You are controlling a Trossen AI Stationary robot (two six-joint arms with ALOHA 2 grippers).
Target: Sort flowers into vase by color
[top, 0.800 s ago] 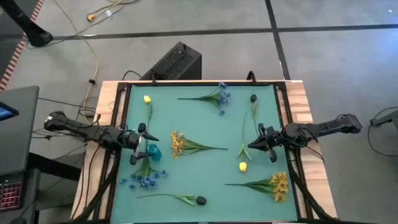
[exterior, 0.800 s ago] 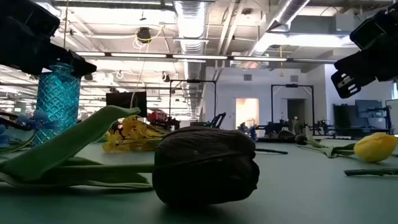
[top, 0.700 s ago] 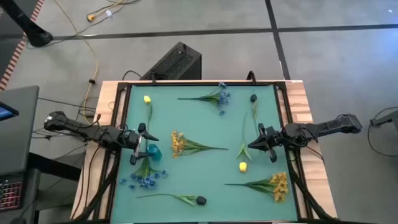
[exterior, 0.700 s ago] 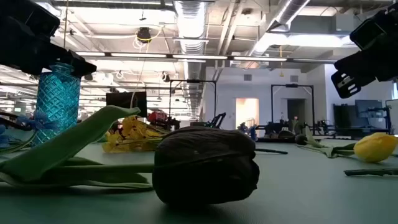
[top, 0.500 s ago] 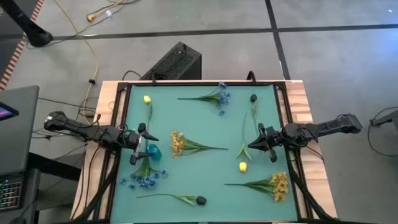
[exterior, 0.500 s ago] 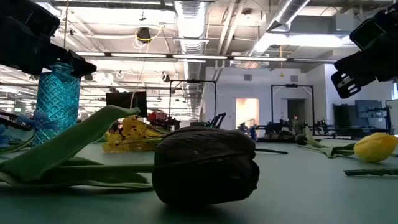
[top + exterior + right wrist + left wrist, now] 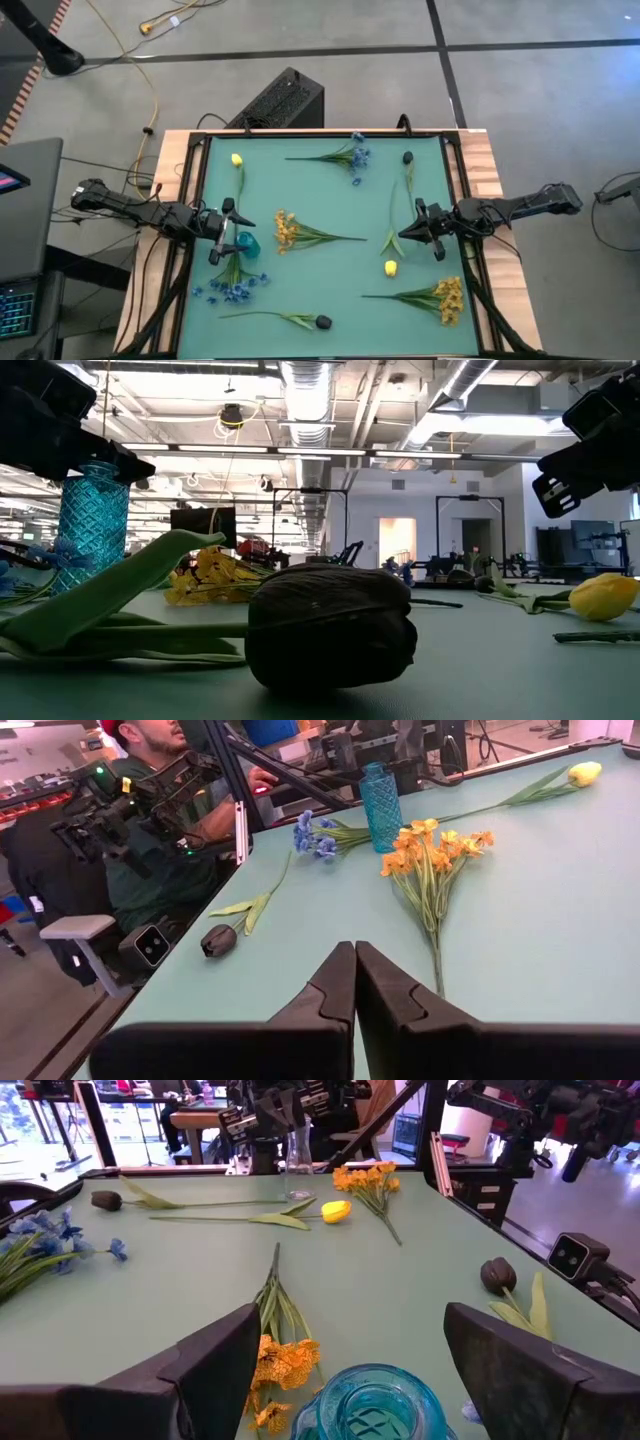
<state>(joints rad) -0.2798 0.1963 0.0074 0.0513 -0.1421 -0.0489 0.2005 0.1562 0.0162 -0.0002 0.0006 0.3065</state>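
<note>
Low view: dark bud hides the table; left pincer gapes (right clenched).

Looking down on the green counter, flowers lie scattered all over it. The left claw sits at the left edge with its fingers spread either side of a blue vase. The right claw hovers at the right side, pinched together, beside a long green stem. A blue sprig lies at the far edge, another blue cluster just below the vase. Yellow-orange clusters rest mid-counter and near right. Yellow buds sit far left and centre-right; dark buds far right and near edge.
</note>
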